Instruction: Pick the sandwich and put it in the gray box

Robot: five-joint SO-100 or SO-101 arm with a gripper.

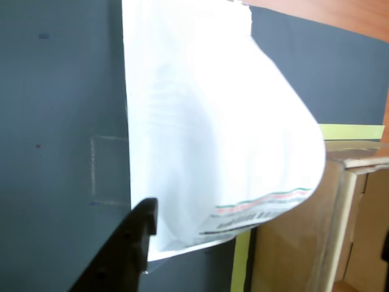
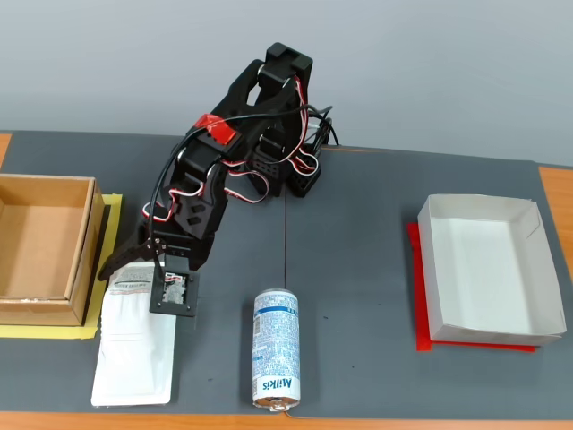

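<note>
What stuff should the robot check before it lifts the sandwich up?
1. Gripper at the sandwich: ok, it sits over the packet's labelled end in the fixed view.
2. Fingers closed on the packet: not yet, they are open; the wrist view shows one finger beside its edge, the other just at the border of the frame.
3. Brown cardboard box clear of the arm: not ok, it stands close beside the gripper.
4. Milkis can out of the way: not ok, it lies between the sandwich and the gray box.
5. Gray box ready: ok, it looks empty, on its red sheet.
</note>
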